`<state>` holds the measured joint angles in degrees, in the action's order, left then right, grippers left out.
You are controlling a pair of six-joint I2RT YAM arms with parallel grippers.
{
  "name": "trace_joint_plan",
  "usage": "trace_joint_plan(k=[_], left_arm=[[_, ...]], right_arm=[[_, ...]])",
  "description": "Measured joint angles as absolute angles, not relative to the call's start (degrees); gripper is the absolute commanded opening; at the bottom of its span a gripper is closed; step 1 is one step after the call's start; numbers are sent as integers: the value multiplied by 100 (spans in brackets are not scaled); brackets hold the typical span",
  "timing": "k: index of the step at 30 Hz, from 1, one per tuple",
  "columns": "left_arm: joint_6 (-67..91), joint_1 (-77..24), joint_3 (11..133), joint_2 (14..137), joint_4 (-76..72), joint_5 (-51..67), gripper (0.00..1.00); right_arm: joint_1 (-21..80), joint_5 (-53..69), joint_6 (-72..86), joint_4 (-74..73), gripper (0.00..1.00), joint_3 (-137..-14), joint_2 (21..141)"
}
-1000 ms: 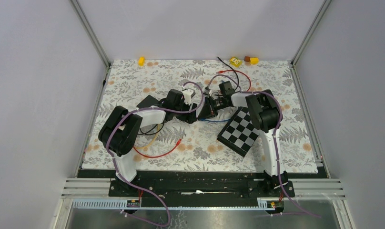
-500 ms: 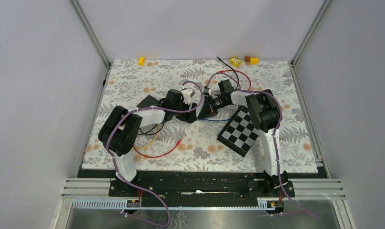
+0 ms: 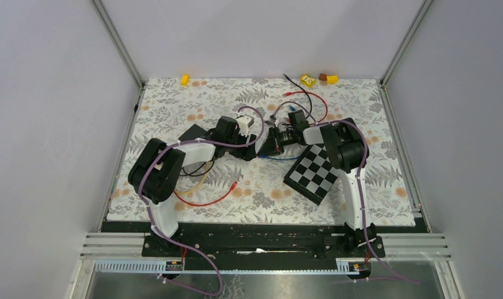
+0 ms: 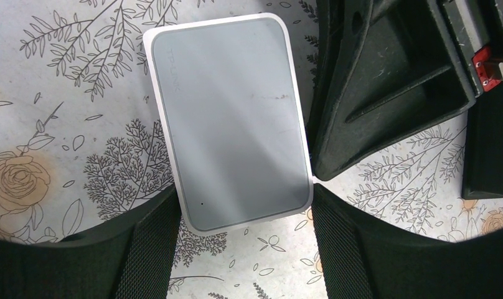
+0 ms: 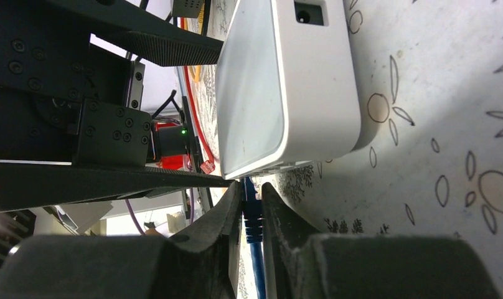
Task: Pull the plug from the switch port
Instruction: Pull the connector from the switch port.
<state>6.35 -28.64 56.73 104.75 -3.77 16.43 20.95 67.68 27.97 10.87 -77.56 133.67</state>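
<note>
The white switch (image 4: pixel 230 118) lies flat on the floral mat. My left gripper (image 4: pixel 244 208) is shut on its near end, with a finger against each side. In the right wrist view the switch (image 5: pixel 286 93) stands ahead, and my right gripper (image 5: pixel 251 188) is shut on the blue plug (image 5: pixel 252 215), whose tip is at the switch's port edge. Its blue cable (image 5: pixel 258 268) runs back between the fingers. In the top view both grippers, the left (image 3: pixel 261 143) and the right (image 3: pixel 280 138), meet at mid-table and hide most of the switch.
A checkerboard (image 3: pixel 315 171) lies just right of the grippers. A red cable (image 3: pixel 202 200) and a black box (image 3: pixel 196 132) lie to the left. Black and red cables (image 3: pixel 311 99) and small yellow items (image 3: pixel 307 80) lie at the back.
My right wrist has shifted slightly back toward its base, still shut on the blue plug. The left arm and the switch have not visibly moved.
</note>
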Motion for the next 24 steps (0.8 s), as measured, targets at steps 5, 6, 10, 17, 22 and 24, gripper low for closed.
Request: trace_joint_plan(k=[5,6,10,17,22,24], left_arm=[[648,-2845,5660,10475,-401,1616,0],[657,-2847,5660,10473,-405,1603,0],[744,-2840,5658,10473,-449,1505,0],[762,-2847,5647,10473,-464,1396,0],[738,-2867,5596,10433,-471,1313,0],[725,-2864,5581,10420,-464,1306,0]], right_arm=[[2095,6733,2720,985,1,-7832,13369],[2095,6705,2567,762,1,-7937,13378],[2099,6611,1887,-193,2,-8464,13476],[2134,6606,1726,-482,0,-8654,13563],[2152,6617,2709,1009,0,-7937,13417],[2176,6534,2956,1341,0,-7749,13356]])
